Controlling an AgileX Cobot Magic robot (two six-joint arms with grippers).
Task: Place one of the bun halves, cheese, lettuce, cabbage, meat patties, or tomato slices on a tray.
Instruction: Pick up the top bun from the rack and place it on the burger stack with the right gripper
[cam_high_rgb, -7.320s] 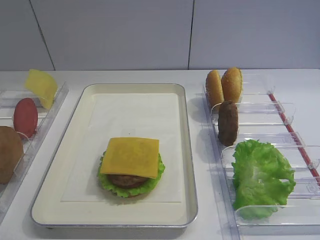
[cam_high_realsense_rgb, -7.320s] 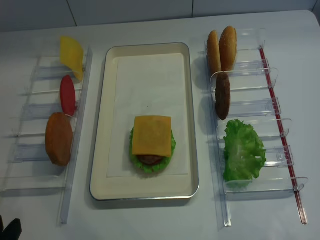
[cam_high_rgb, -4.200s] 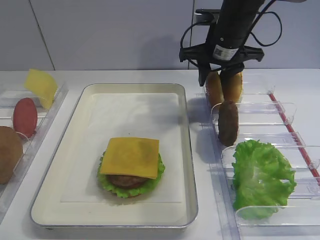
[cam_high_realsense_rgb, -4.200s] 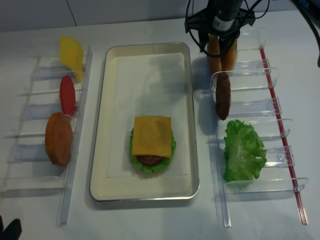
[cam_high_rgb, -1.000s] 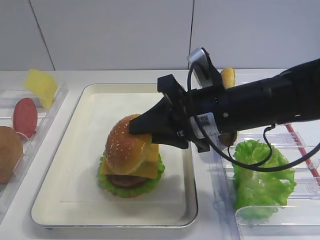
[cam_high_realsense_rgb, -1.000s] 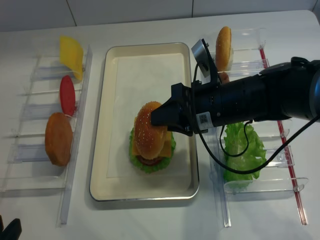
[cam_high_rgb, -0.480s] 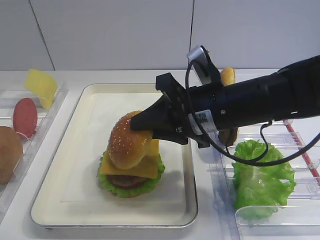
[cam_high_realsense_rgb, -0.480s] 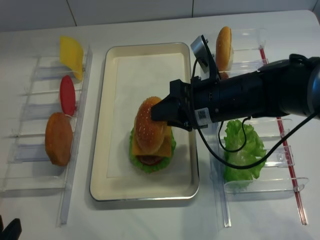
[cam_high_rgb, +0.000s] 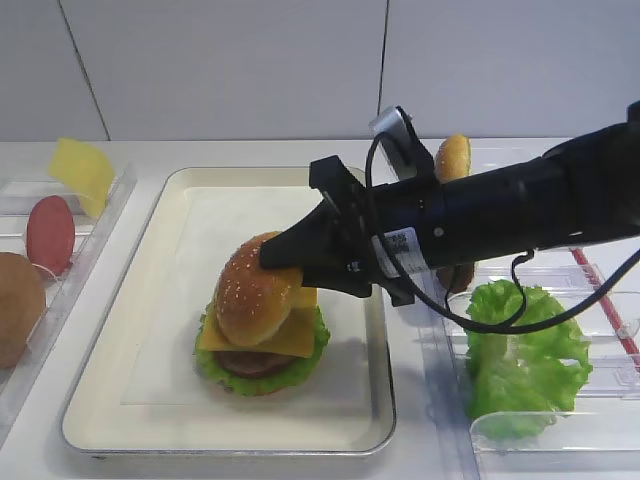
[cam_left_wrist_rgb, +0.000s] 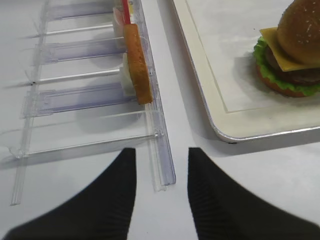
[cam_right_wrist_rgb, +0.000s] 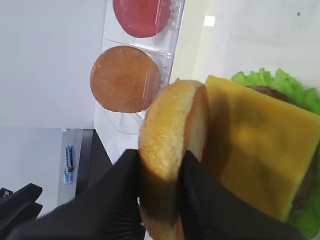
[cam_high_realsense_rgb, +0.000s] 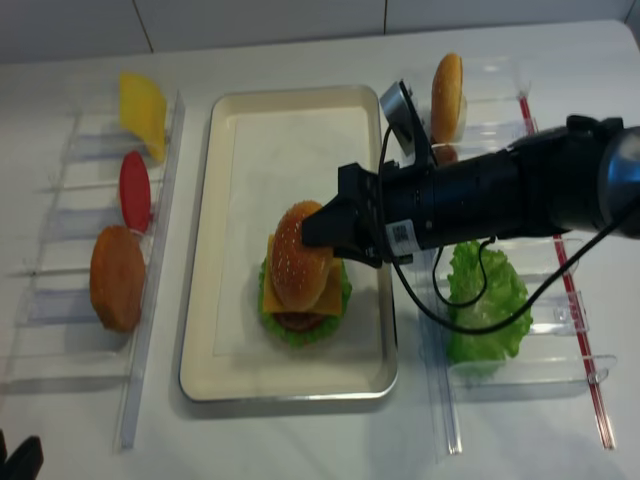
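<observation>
Right gripper (cam_high_rgb: 285, 262) is clamped on the glossy sesame-specked bun top (cam_high_rgb: 253, 289), tilted over the yellow cheese square (cam_high_rgb: 262, 335) on the silver tray (cam_high_rgb: 100, 420), so it should probably level it out before letting go.

Overall light: bright, even, diffuse from above; white table (cam_high_rgb: 150, 155) near washed out.
Shadows: soft grey patch on the tray (cam_high_rgb: 370, 330) paper at 6 o'clock of the right arm (cam_high_rgb: 520, 215).
Glare: mild sheen on the clear racks (cam_high_realsense_rgb: 520, 130) and the bun top (cam_high_rgb: 250, 290).
Wrist focus: right view close-up, black fingers (cam_right_wrist_rgb: 112, 200) soft; left view reasonably sharp, foreground fingers (cam_left_wrist_rgb: 112, 195) dark.
Edges: slight bending of rack lines, left wrist.
</observation>
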